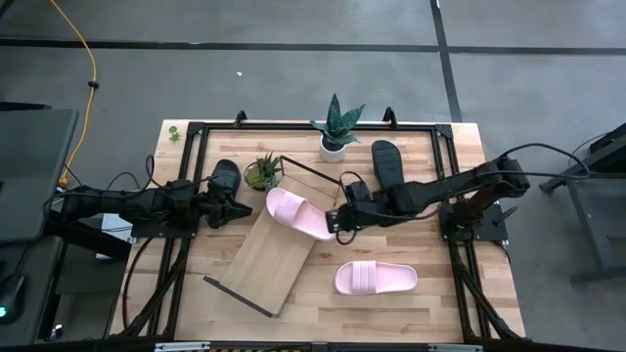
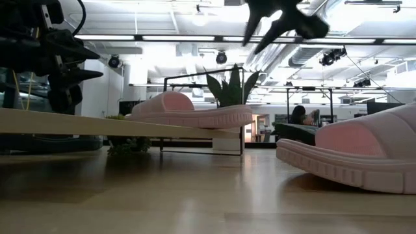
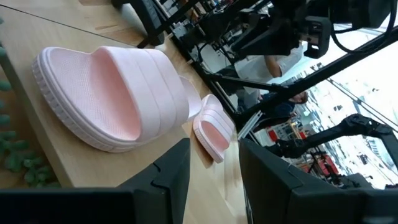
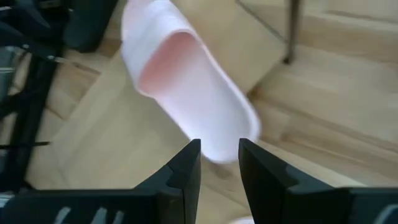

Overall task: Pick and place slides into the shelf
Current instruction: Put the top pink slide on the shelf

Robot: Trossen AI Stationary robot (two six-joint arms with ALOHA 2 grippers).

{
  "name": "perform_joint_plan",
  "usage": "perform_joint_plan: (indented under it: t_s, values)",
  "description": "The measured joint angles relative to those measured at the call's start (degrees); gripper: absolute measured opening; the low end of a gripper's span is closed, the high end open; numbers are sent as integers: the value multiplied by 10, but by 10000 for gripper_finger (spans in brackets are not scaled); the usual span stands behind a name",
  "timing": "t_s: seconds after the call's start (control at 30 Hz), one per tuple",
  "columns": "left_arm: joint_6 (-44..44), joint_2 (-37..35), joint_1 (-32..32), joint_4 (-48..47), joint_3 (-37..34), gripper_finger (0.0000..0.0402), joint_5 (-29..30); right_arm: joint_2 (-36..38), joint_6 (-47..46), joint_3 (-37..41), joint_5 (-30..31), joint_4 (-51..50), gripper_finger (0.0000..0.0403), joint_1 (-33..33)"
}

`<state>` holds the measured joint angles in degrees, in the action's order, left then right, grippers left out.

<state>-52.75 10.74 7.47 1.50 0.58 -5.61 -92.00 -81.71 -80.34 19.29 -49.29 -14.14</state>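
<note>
One pink slide lies on the shelf; right end effector released at its three o'clock; left end effector released, empty.

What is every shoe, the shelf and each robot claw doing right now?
Pink slide on the shelf: lying flat, nothing holding it.
Pink slide on the table: lying flat, off the shelf.
Black slide by the left arm: on the table.
Black slide near the plant: on the table.
Shelf: lying slantwise, one slide on it.
Left claw: open, empty.
Right claw: open, empty, by the shelved slide.
</note>
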Motion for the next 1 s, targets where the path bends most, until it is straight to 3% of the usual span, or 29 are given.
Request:
perform_joint_plan:
  t_s: [0.17,0.33,0.5,0.63,1.0]
  values:
    - [0,0,0,0,0,127,10,-6,-34,11,22,-16,99,-25]
    - [-2,0,0,-3,0,127,21,-18,-99,91,20,107,99,-38]
    - [-14,0,0,-3,0,127,19,-10,-214,155,122,138,99,-64]
    - [-17,0,0,-4,0,127,19,0,-249,212,77,173,105,-68]
    - [-28,0,0,-4,0,127,18,44,-319,430,187,561,193,-91]
